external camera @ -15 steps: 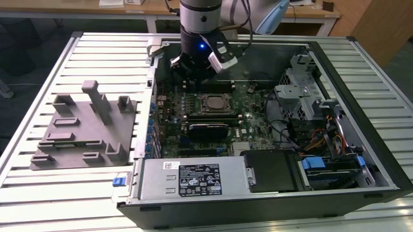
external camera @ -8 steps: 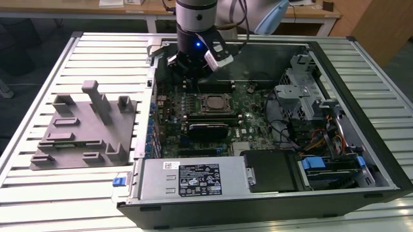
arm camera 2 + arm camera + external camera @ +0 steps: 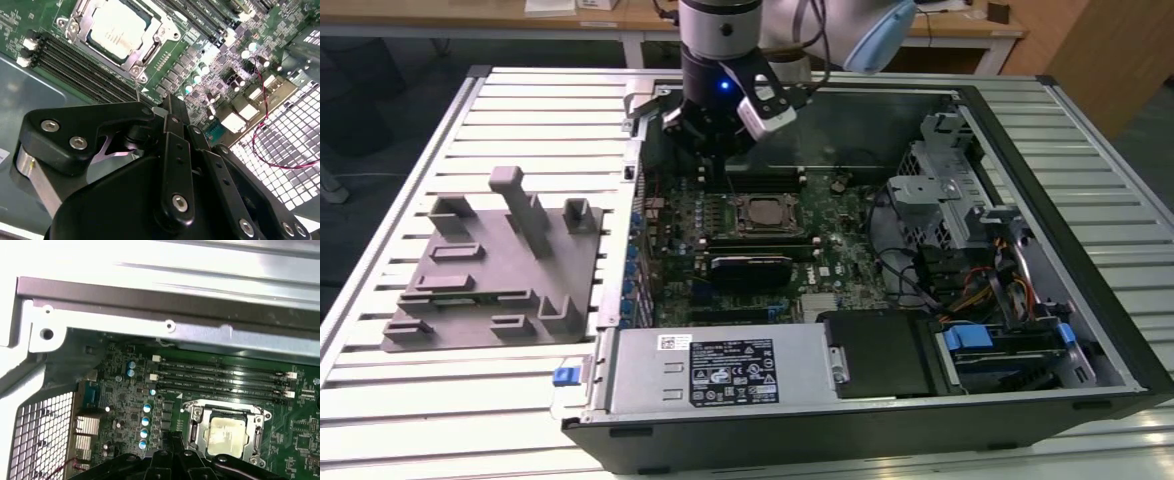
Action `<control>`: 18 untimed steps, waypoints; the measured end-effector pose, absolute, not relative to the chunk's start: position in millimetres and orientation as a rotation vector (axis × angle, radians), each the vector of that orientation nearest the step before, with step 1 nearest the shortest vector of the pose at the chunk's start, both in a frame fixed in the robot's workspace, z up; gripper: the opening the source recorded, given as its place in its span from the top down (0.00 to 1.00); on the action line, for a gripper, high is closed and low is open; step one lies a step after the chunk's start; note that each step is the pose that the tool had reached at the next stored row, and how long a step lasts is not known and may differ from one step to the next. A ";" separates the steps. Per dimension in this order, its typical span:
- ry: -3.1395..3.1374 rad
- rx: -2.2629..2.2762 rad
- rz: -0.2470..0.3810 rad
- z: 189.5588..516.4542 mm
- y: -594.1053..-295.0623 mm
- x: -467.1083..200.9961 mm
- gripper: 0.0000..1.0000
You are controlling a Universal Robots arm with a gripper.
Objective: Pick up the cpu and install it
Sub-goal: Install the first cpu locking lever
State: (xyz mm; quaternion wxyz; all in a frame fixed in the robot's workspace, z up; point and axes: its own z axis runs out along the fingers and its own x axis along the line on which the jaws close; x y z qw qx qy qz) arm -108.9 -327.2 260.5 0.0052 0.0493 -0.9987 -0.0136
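Pincer hovering over the open computer case, fingers shut together; the cpu lies in its socket, seating apparently done, any retreat demanding a straight lift.

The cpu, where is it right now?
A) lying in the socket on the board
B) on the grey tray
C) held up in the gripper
A: the cpu lies flat inside the socket, with the metal frame around it, on the board.
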 end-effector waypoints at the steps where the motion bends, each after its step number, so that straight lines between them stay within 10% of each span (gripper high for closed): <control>1: -3.127 0.155 -0.043 260.5 -327.0 -109.2 0.89; 18: -3.129 0.155 -0.049 259.8 -326.2 -113.7 0.89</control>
